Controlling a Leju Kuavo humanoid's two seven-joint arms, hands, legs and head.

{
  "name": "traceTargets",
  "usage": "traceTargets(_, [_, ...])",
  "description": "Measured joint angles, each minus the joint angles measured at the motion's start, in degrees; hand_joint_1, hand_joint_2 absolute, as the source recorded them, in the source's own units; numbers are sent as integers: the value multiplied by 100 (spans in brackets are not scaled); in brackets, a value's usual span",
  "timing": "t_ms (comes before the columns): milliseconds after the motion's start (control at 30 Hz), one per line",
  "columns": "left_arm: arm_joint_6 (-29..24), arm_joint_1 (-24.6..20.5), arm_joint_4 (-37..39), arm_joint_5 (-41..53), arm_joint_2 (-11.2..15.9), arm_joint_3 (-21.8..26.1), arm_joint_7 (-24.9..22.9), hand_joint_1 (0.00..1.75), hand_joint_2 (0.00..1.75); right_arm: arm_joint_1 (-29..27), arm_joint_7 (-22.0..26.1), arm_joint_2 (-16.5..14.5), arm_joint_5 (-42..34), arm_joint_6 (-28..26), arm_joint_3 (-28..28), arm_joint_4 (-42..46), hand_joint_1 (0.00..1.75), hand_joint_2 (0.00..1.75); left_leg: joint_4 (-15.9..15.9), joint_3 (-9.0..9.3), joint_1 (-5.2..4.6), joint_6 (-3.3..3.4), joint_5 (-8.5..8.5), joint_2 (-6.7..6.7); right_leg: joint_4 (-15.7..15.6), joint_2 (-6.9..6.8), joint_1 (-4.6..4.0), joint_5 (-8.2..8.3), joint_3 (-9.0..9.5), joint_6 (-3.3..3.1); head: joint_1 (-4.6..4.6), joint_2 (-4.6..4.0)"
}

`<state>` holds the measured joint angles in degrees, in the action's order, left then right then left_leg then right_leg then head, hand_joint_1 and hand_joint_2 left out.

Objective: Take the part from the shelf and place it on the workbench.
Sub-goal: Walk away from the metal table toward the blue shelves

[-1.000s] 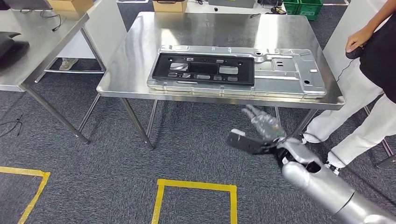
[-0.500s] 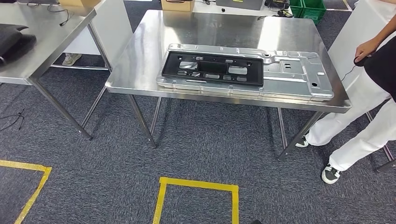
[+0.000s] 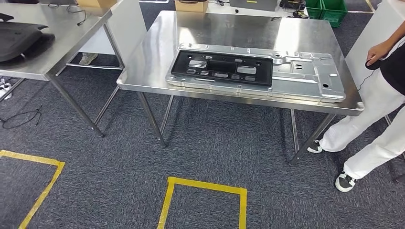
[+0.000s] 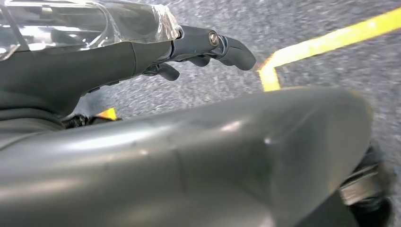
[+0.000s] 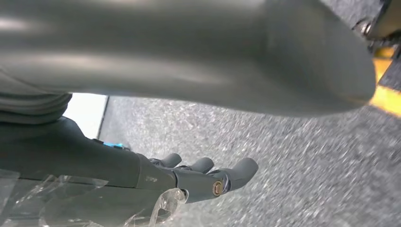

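Gone from the head view since one second ago, the right hand [image 5: 189, 182] hangs over carpet, fingers [image 5: 243, 168] loosely extended, empty; left hand [image 4: 189, 47] likewise. Black part [image 3: 222, 67] lies on the metal panel [image 3: 305, 76] atop the worktop [image 3: 153, 57].

A second steel table [image 3: 28, 62] stands well to the left, with a black object [image 3: 21, 34] lying on it. Yellow tape [image 3: 205, 186] marks squares on the grey carpet [image 3: 114, 162]. A person in white trousers [image 3: 367, 124] stands at the right. Cardboard boxes [image 3: 191, 5] and green crates [image 3: 329, 8] sit at the far side. A black cable [image 3: 19, 118] lies on the floor.
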<state>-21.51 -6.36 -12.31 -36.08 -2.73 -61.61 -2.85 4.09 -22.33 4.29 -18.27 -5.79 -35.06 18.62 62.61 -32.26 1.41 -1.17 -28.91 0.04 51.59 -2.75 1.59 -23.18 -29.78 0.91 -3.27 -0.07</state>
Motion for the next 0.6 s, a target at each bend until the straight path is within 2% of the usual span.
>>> traceTargets(67, [2, -34, -1, 52, 7, -1, -14, 0, 0, 5, 142, -49, 66, -34, 11, -56, 0, 0, -903, 503, 10, -5, 254, 217, 13, -90, 6, 20, -17, 79, -2, 0])
traceTargets(100, [3, -57, -2, 73, 8, -2, -22, 0, 0, 10, 189, -65, 108, -55, 11, -87, 0, 0, -1126, 615, 4, 22, 304, 284, 19, -133, -1, 21, -13, 126, 3, 0])
traceTargets(133, [3, -73, -2, 87, 8, -3, -37, 0, 0, 20, 226, -87, 142, -77, 11, -118, 0, 0, -1196, 632, -16, 67, 309, 307, 20, -178, -3, 20, -2, 175, 8, 0])
traceTargets(200, [-1, -64, -2, 96, 12, -5, -61, 0, 0, 40, 249, -128, 167, -101, 11, -166, 0, 0, -1168, 593, -51, 190, 339, 207, 9, -256, 27, 28, 26, 264, 19, 0])
traceTargets(233, [-5, -52, -2, 94, 15, -8, -70, 0, 0, 49, 251, -146, 168, -105, 11, -187, 0, 0, -1169, 585, -60, 246, 365, 160, 52, -223, 50, -19, 16, 299, 19, 0])
traceTargets(267, [-14, -44, -2, 93, 21, -10, -71, 0, 0, 52, 250, -158, 167, -111, 11, -210, 0, 0, -1173, 572, -61, 297, 396, 116, 197, -139, 63, -140, -44, 320, 21, 0])
traceTargets(300, [-24, -45, -2, 93, 26, -13, -71, 0, 0, 50, 248, -168, 167, -117, 11, -233, 0, 0, -1177, 555, -61, 343, 430, 72, 486, -21, 65, -342, -169, 327, 24, 0])
traceTargets(367, [-40, -53, -2, 105, 32, -23, -68, 0, 0, 40, 241, -174, 166, -133, 11, -283, 0, 0, -1170, 502, -86, 396, 466, -29, 1376, 179, 37, -829, -551, 306, 28, 0])
traceTargets(400, [-45, -53, -2, 114, 32, -29, -66, 0, 0, 35, 239, -178, 165, -139, 11, -306, 0, 0, -1168, 483, -104, 411, 476, -89, 1747, 213, 17, -972, -711, 289, 30, 0])
traceTargets(433, [-52, -50, -2, 122, 33, -35, -65, 0, 0, 30, 238, -182, 164, -143, 11, -328, 0, 0, -1165, 473, -122, 418, 481, -158, 1915, 229, -3, -995, -777, 266, 30, 0])
traceTargets(467, [-62, -46, -1, 128, 36, -39, -64, 0, 0, 26, 243, -187, 164, -146, 11, -342, 0, 0, -1163, 473, -138, 421, 483, -229, 1824, 243, -20, -894, -723, 235, 30, 0])
traceTargets(500, [-77, -45, -1, 132, 38, -41, -63, 0, 0, 22, 250, -192, 163, -148, 11, -351, 0, 0, -1162, 483, -149, 421, 483, -304, 1491, 294, -34, -697, -555, 195, 30, 0])
traceTargets(567, [-102, -58, -2, 141, 40, -43, -59, 0, 0, 19, 265, -198, 163, -155, 11, -371, 0, 0, -1152, 492, -170, 410, 479, -444, 595, 579, -48, -299, -126, 102, 30, 0])
traceTargets(600, [-112, -70, -2, 145, 39, -43, -57, 0, 0, 19, 272, -201, 163, -159, 11, -385, 0, 0, -1144, 482, -173, 393, 480, -507, 276, 704, -53, -192, 19, 75, 31, 0])
